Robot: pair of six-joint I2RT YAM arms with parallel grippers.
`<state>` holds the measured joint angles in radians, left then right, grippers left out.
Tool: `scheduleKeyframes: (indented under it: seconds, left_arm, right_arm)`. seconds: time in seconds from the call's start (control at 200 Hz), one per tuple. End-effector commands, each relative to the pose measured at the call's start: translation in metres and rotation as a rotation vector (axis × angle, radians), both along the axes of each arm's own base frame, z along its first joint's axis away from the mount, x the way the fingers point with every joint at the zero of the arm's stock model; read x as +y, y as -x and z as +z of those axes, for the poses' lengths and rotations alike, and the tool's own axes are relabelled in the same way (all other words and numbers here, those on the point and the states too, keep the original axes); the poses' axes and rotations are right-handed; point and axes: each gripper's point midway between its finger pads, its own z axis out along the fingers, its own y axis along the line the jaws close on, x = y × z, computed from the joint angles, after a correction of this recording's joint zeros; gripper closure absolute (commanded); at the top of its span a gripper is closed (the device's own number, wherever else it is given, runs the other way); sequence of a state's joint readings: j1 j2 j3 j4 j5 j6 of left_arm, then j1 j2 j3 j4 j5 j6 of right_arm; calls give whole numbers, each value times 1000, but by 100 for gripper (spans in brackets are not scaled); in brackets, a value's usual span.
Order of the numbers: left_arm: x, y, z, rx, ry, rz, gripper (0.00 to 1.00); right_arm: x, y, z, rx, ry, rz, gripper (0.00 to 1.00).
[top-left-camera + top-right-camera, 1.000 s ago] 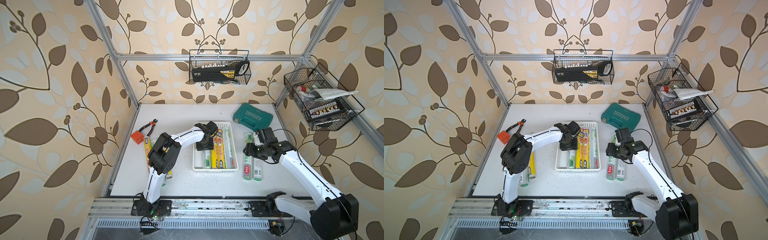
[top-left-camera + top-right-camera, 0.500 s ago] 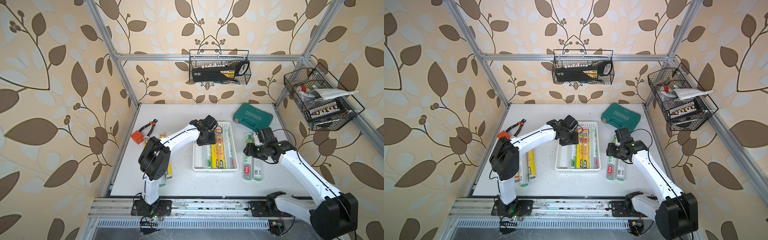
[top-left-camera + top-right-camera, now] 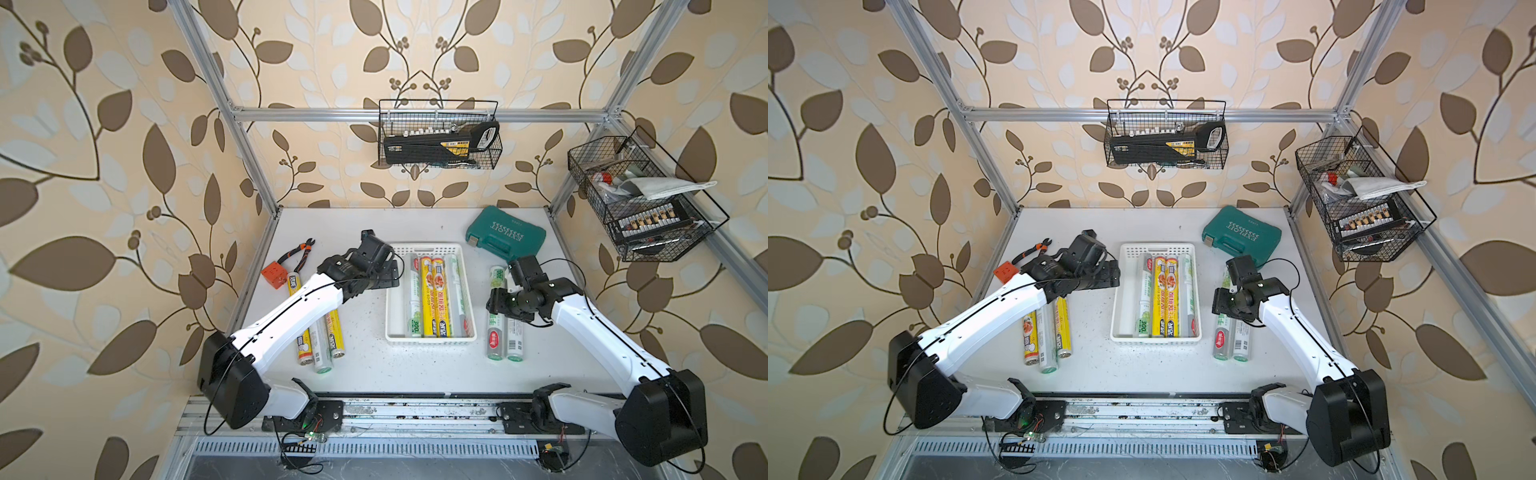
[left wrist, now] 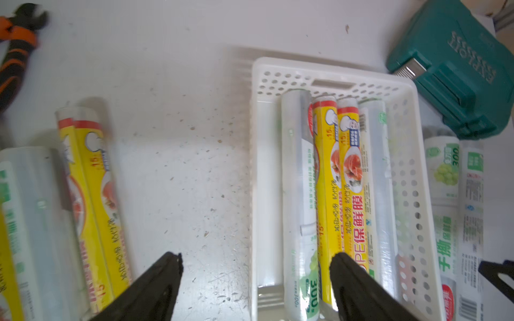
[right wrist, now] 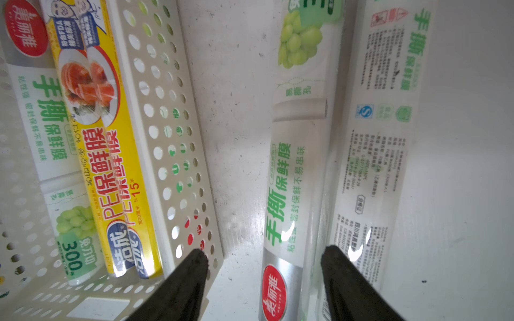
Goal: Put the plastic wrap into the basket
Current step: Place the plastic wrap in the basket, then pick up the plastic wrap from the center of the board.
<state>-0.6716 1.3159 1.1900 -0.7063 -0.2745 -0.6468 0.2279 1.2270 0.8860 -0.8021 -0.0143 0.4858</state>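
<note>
Where plastic basket perforated, glossy cylindrical rolls inside.

The plastic wrap looks glossy; the perforated plastic basket looks matt.

four rolls lengthwise in basket

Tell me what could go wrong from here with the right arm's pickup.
The right gripper straddles the green-printed clear plastic wrap roll, with one fingertip close to the white perforated plastic basket; lowering could bump it. That roll appears to touch its neighbouring clear roll, so closing may shove both.
</note>
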Motion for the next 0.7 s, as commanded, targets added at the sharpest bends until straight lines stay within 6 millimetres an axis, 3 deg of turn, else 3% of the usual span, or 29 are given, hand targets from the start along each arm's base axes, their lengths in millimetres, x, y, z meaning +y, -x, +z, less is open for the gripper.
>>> scheduleKeyframes:
  seconds: [0.0,0.355,0.695]
  left_arm:
    - [37,0,23,-138,-53,97,4]
    - [113,31,22,-232,-185,292,1]
    - [141,47,22,-280,-227,357,1]
  right_arm:
    - [-4,-6,-6,10,25,-13,30]
    - [-9,-22,-30,61,85,-33,27]
    - [-8,-33,-48,98,98,-34,28]
